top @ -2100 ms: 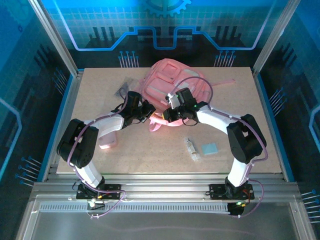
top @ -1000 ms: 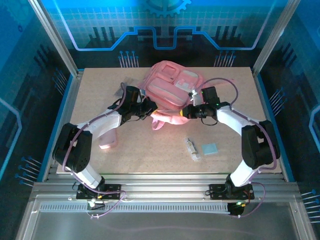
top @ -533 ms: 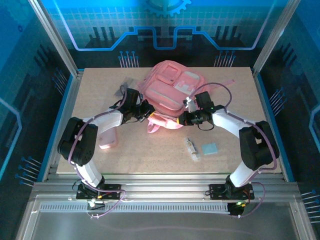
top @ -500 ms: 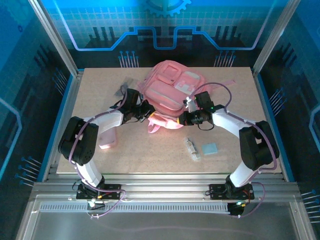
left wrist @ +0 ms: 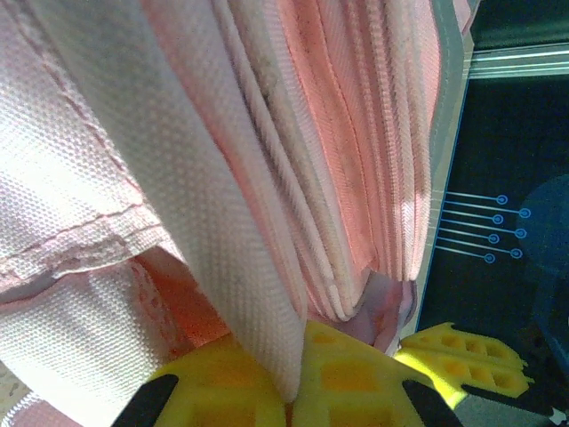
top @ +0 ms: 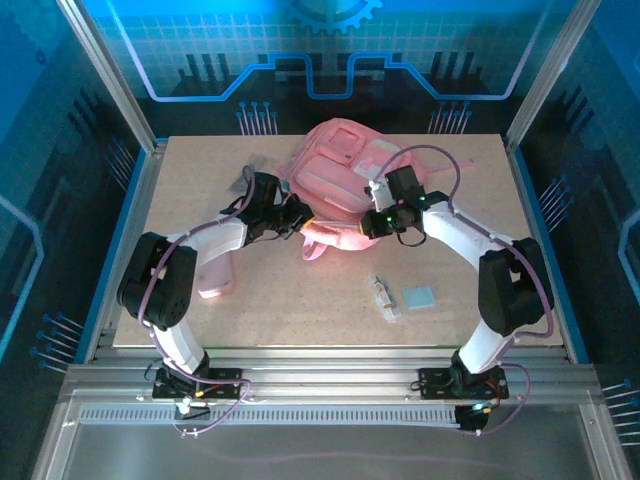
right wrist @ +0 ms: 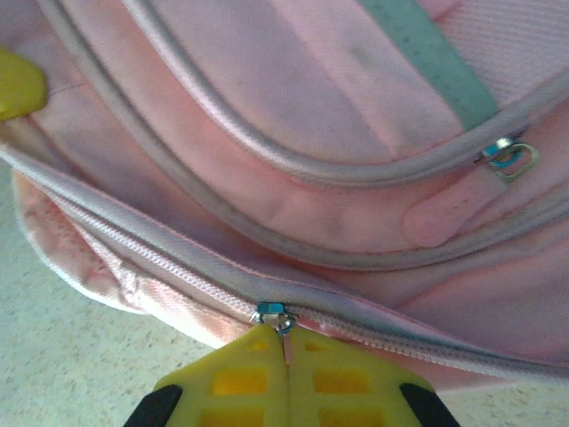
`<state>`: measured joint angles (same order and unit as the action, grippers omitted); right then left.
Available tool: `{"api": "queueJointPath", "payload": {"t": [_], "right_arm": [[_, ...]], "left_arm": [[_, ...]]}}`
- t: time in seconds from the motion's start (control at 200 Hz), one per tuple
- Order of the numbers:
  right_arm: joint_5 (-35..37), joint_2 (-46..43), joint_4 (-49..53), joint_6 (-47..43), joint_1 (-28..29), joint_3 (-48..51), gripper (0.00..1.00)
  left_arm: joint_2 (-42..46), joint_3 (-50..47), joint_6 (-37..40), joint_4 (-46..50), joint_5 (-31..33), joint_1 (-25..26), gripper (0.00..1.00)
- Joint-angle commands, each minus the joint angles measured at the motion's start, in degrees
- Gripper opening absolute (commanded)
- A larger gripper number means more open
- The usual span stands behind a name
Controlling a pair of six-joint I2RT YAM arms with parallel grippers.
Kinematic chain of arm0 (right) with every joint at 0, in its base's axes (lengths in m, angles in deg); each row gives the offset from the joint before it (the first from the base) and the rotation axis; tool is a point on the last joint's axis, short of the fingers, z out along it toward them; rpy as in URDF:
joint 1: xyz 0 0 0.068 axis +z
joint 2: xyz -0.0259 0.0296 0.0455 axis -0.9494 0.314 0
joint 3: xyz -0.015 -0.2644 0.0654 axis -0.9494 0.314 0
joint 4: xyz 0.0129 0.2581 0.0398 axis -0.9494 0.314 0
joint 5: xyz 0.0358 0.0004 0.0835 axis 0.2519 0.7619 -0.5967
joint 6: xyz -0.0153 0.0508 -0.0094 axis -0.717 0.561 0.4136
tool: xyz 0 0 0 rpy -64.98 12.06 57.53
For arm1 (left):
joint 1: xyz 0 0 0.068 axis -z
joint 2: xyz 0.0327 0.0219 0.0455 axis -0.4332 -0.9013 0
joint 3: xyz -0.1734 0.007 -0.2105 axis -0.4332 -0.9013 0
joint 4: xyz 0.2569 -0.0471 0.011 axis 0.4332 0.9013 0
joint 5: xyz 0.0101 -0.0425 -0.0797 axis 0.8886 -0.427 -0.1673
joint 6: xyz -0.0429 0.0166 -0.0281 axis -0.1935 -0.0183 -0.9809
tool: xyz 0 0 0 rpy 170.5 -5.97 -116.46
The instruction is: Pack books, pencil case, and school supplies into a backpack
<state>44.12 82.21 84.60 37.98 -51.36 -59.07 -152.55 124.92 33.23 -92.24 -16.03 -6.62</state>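
On backpack [right wrist: 293, 133], right gripper [right wrist: 286, 347] — pinching zipper pull [right wrist: 272, 313]

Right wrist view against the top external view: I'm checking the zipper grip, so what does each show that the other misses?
Right wrist: the zipper pull pinched in the shut right gripper, and a second pull further up. Top external: the left gripper at the near-left edge of the backpack, plus the pencil case, tube and blue pad lying on the table. Both: the pink backpack, with the right gripper at its near edge.
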Motion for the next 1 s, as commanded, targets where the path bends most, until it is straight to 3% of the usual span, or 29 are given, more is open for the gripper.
{"api": "queueJointPath", "payload": {"t": [0.0, 0.025, 0.1, 0.16, 0.24, 0.315, 0.435, 0.62, 0.875, 0.94, 0.995], "right_arm": [[-1.9, -1.2, 8.1, -0.5, -3.6, 2.3, 0.00], [-3.0, -1.2, 6.9, 0.9, -2.8, 2.6, 0.00], [-6.1, -0.5, 3.4, 3.8, -0.2, 2.9, 0.00], [-5.3, 0.4, 0.9, 6.4, 1.7, 2.6, 0.00], [-5.3, 2.0, -2.5, 9.4, 3.3, 2.2, 0.00], [-6.5, 3.3, -5.5, 11.3, 4.4, 1.8, 0.00], [-7.5, 5.5, -6.5, 11.6, 6.4, -0.2, 0.00], [-7.2, 5.6, -6.1, 10.6, 8.0, -0.5, 0.00], [-4.4, 2.3, -3.7, 9.0, 7.2, 4.0, 0.00], [-4.5, 1.7, -3.1, 8.6, 6.9, 5.0, 0.00], [-3.4, 1.6, -2.3, 8.0, 6.7, 5.6, 0.00]], "left_arm": [[3.7, 1.6, 1.6, 0.6, 7.1, -5.2, 0.00], [3.6, 1.3, 0.7, 0.3, 6.4, -5.2, 0.02], [4.7, -0.9, -3.9, -1.2, 4.2, -4.9, 0.51], [7.2, -3.2, -7.0, -1.8, 4.4, -4.1, 0.72], [11.6, -5.9, -8.7, 0.3, 7.6, -1.5, 0.90], [15.0, -7.3, -9.6, 2.7, 11.4, 1.1, 0.94], [16.4, -11.7, -17.1, -2.5, 13.7, 4.3, 0.94], [9.9, -12.3, -26.8, -11.1, 15.8, 9.2, 0.89], [-2.5, -9.0, -32.4, -17.6, 17.8, 11.1, 0.72], [-5.3, -8.2, -31.6, -18.2, 18.3, 10.9, 0.52], [-6.9, -8.3, -31.5, -18.8, 18.4, 10.2, 0.13]]}}
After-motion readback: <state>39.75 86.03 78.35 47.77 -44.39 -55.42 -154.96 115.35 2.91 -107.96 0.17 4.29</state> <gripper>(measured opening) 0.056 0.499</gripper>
